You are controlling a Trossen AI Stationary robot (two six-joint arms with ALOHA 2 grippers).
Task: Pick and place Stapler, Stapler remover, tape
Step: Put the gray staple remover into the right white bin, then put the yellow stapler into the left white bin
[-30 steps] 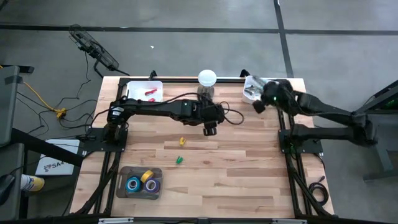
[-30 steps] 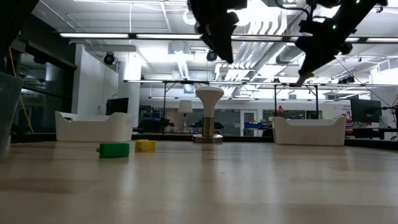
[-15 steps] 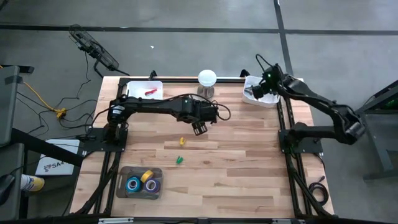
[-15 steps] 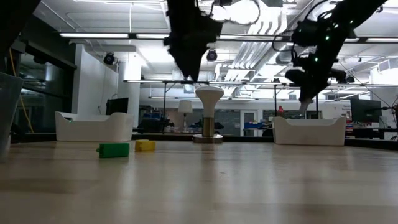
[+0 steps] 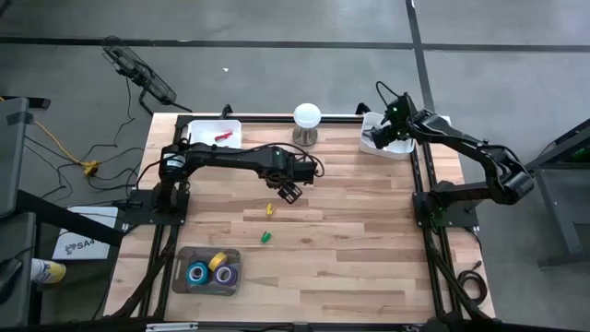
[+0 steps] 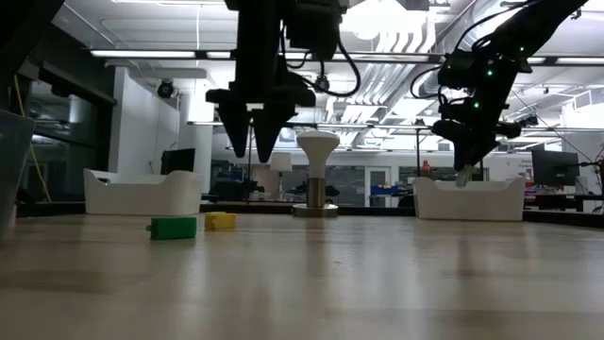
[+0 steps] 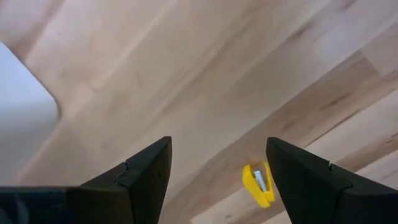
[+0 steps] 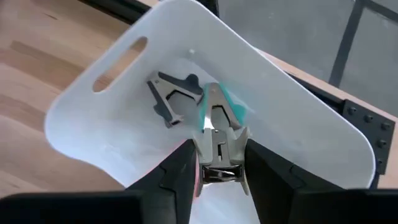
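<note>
Since a second ago, my left gripper [image 5: 289,192] has swung over the yellow stapler [image 7: 259,183], jaws open.
My right wrist view shows the silvery stapler remover [image 8: 216,144] between the right gripper's [image 8: 217,163] jaws, inside the white bin [image 8: 292,118]; gripped or not, I cannot tell.

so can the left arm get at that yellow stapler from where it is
Probably yes. The left gripper hangs above the table with its jaws open, the yellow stapler lies on bare wood just ahead of it, and nothing stands between them.

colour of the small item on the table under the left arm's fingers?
Yellow. The small item shows best in the left wrist view, lying on the wood between the open fingers.
</note>
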